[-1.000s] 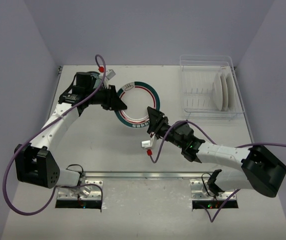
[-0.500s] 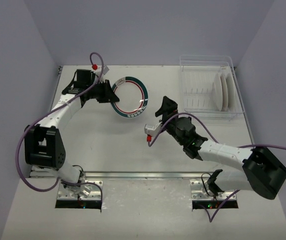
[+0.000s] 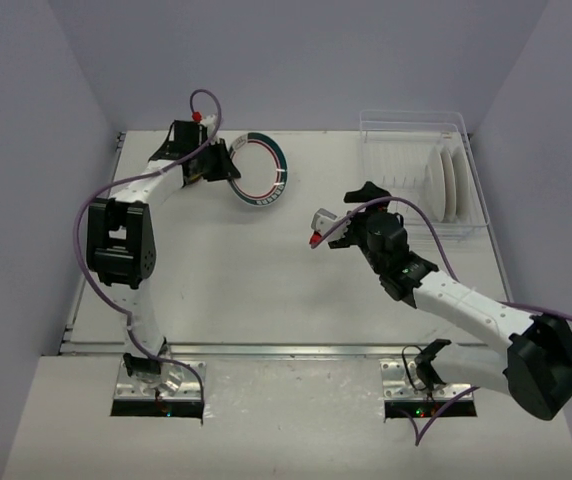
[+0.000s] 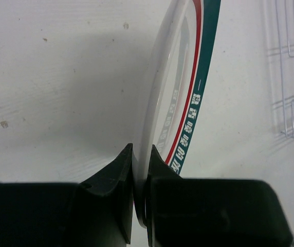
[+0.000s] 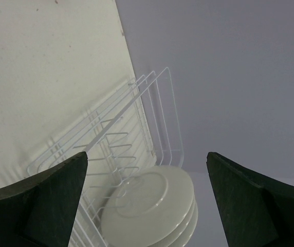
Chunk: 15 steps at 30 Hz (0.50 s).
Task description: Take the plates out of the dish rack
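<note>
My left gripper (image 3: 218,166) (image 4: 141,160) is shut on the rim of a white plate (image 3: 259,170) (image 4: 188,92) with a teal and red rim band. It holds the plate tilted on edge over the back left of the table. The clear dish rack (image 3: 406,190) (image 5: 117,133) stands at the back right, with white plates (image 3: 444,186) (image 5: 154,208) upright between its tines at the right end. My right gripper (image 3: 352,208) (image 5: 147,155) is open wide with nothing in it. It hangs left of the rack and faces those plates.
Purple cables loop off both arms. A small white and red connector (image 3: 318,224) hangs by the right wrist. Grey walls enclose the table on the left, back and right. The rack's left rows of tines (image 3: 391,185) hold nothing.
The right gripper let go of the rimmed plate, opened wide and swung right toward the rack. The left gripper shut on the plate and carried it to the back left.
</note>
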Available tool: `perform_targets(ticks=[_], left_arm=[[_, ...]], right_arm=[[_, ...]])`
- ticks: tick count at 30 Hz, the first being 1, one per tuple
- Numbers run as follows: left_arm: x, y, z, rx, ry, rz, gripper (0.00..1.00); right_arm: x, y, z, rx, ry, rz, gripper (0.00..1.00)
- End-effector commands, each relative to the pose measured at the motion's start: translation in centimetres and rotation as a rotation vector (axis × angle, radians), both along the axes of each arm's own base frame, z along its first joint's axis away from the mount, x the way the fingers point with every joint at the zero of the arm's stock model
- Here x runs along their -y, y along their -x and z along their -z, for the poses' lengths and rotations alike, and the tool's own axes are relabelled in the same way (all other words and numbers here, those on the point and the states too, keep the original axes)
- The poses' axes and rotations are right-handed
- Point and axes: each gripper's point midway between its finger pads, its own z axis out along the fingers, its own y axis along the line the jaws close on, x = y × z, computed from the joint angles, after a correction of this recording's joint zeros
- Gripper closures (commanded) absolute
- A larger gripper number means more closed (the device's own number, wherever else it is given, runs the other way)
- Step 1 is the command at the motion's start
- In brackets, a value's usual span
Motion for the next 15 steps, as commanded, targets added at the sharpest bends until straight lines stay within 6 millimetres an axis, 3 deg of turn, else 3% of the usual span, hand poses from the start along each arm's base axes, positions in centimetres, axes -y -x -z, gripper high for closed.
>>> perform_targets(ticks=[1,10,15], left_arm=[[0.4,-3.4,-0.9,0.069,0.031,0.009,1.00],[-0.5,-5.9,3.8,-0.012,0.011,-0.027,0.97],[-1.3,-7.8,7.3,-0.067,-0.037,-0.070,0.79]], right_arm=[[0.9,0.0,-1.9,-0.013,-0.123,0.061,0.01],[2.6,0.8,-1.1,-0.081,-0.176,0.107,0.01],[3.4,1.5,-1.0,-0.086,-0.174,0.110,0.01]])
